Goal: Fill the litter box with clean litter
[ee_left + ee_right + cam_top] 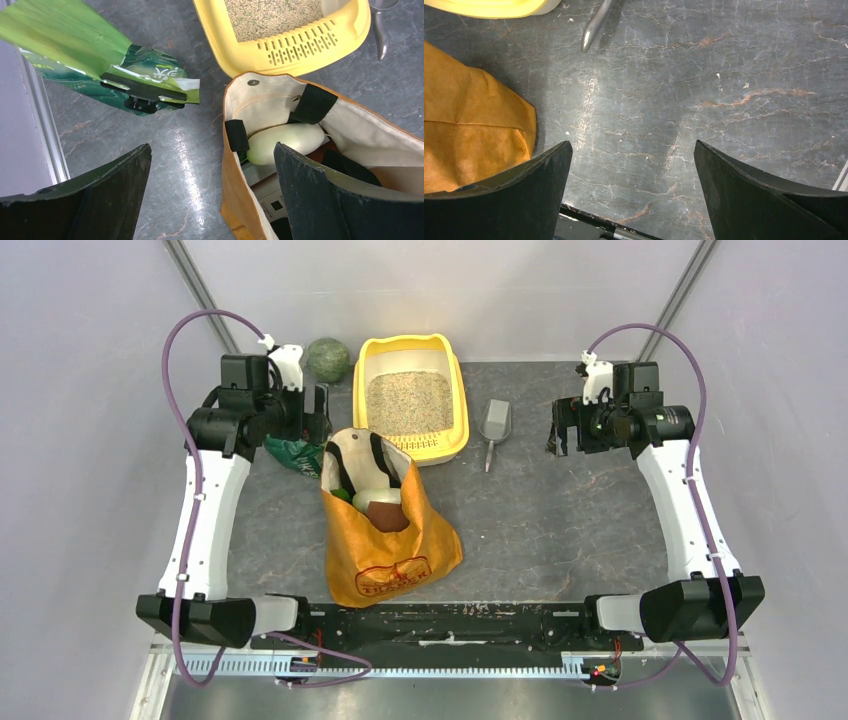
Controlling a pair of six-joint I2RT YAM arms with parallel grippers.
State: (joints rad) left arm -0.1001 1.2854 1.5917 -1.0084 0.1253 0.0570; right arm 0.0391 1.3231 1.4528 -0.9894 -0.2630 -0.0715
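Left claw (pixel 211 150) spread, empty, by clipped green bag (pixel 65 40) — right claw (pixel 633 145) likewise over tabletop (pixel 724 75); litter (pixel 408 402) already in box (pixel 405 341) — likely done.

The left arm (pixel 205 525) and the right arm (pixel 688 510) look alike. Each has a long, smooth white link between black joint housings, a chunky black block at its base and a small white fitting near the wrist. The left purple cable (pixel 172 370) makes a wide arc above its arm and runs down along the white link, pinned there by small ties. The right purple cable (pixel 697 380) mirrors it.

In the wrist views, the left gripper (pixel 211 147) has two broad, matt black fingers (pixel 100 200), wedge-shaped with curved faces and slightly paler upper edges. The right gripper (pixel 632 145) has the same black fingers (pixel 754 200).
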